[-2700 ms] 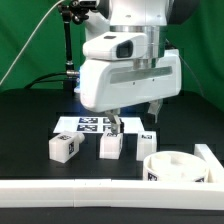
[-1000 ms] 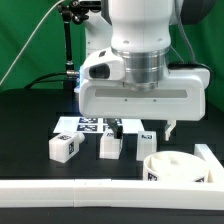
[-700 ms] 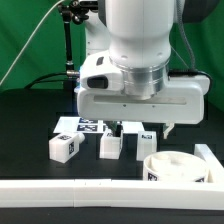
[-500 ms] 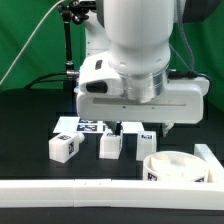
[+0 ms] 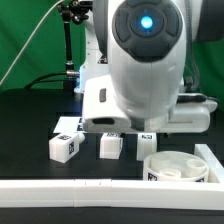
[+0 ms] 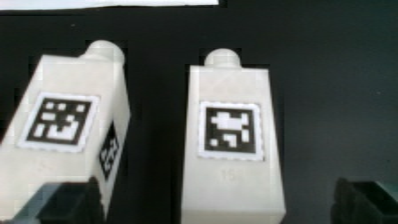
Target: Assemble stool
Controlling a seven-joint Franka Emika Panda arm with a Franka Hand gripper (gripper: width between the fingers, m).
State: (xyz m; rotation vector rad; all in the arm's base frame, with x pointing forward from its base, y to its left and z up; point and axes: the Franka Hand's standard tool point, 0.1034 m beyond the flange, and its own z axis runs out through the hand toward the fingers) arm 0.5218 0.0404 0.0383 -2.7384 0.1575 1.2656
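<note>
Our hand (image 6: 217,204) is spread wide, fingers either side of one of two stool legs lying side by side on the black desk (image 5: 28,125): one leg (image 6: 71,125), second leg (image 6: 233,130). Ring seat (image 5: 180,168) sits at the exterior view's right, leftmost leg (image 5: 64,148) well apart from it.

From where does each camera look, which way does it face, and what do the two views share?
Exterior view: off the arm, low beside the table, facing across it toward the green backdrop; the arm fills the middle with its white body.
Wrist view: on the wrist, looking down at a slant on two legs; the open gripper shows its dark fingertips at one edge.
Shared: stool legs; which of the three the wrist view shows, I cannot tell.
</note>
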